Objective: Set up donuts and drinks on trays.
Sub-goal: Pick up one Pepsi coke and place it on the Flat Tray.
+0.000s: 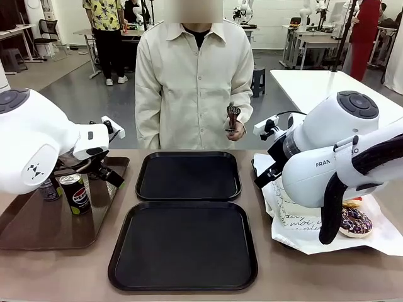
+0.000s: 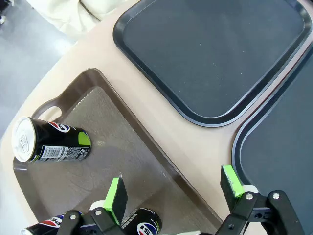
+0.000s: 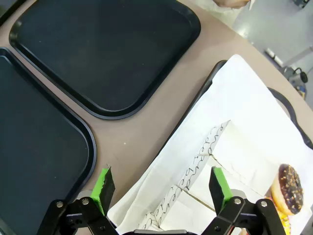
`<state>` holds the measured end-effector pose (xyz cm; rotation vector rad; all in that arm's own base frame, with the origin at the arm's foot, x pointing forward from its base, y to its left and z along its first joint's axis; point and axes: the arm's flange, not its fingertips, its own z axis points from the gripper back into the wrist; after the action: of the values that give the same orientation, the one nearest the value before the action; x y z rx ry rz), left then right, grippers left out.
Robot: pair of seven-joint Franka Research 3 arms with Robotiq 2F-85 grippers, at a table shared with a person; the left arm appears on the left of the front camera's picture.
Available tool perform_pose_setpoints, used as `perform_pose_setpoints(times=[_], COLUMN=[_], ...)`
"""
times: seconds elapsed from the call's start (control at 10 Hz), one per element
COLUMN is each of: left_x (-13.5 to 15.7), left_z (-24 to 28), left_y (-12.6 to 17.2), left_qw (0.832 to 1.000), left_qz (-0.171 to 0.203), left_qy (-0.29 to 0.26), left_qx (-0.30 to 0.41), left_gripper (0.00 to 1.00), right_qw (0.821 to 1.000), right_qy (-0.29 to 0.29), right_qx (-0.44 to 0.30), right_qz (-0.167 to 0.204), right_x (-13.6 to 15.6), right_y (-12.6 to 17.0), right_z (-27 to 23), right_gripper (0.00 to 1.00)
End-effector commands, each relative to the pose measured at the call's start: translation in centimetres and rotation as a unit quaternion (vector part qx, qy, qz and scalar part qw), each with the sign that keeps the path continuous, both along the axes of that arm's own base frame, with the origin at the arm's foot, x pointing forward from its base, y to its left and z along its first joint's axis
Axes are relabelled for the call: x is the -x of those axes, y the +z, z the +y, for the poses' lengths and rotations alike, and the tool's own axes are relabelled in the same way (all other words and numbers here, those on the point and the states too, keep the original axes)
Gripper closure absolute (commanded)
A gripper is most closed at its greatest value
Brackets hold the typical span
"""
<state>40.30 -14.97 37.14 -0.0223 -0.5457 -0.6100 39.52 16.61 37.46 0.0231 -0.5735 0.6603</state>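
Front view: the far black tray [image 1: 189, 179] and the near black tray [image 1: 182, 248] lie one behind the other mid-table, Pepsi cans [image 1: 77, 194] stand on the brown tray [image 1: 38, 229] at the robot's left, and a chocolate-sprinkle donut [image 1: 354, 221] sits on the white paper [image 1: 302, 236] at its right. Over on the left wrist view, the left gripper [image 2: 173, 188] hangs with fingers spread wide over the brown tray's inner rim, released. The right gripper [image 3: 161, 183] is spread just the same above the paper's edge, just beside the near black tray.

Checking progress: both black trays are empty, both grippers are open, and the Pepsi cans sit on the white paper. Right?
Not quite: the Pepsi cans sit on the brown tray, not the white paper, as the left wrist view shows. The black trays are empty; the left gripper and right gripper are open.
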Motion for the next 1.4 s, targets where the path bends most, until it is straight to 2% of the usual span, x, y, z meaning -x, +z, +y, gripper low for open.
perform_pose_setpoints(times=[0.0,0.9,1.1,1.2,1.3], left_x=[0.0,0.0,1.9,3.7,4.4], left_z=[0.0,0.0,1.1,1.7,2.1], left_y=[0.0,0.0,2.3,3.4,4.5], left_qw=[1.0,1.0,0.999,0.997,0.994], left_qz=[0.0,0.0,0.049,0.068,0.096], left_qy=[0.0,0.0,0.001,0.001,-0.014], left_qx=[0.0,0.0,-0.023,-0.034,-0.056], left_gripper=[0.0,0.0,0.0,0.0,0.0], right_qw=[1.0,1.0,0.998,0.995,0.989], right_qy=[0.0,0.0,-0.021,-0.028,-0.042], right_qx=[0.0,0.0,0.026,0.052,0.078], right_qz=[0.0,0.0,0.046,0.085,0.116], right_x=[0.0,0.0,2.2,4.1,5.7], right_y=[0.0,0.0,1.2,2.2,3.0], right_z=[0.0,0.0,-1.4,-2.3,-3.2], right_gripper=[0.0,0.0,0.0,0.0,0.0])
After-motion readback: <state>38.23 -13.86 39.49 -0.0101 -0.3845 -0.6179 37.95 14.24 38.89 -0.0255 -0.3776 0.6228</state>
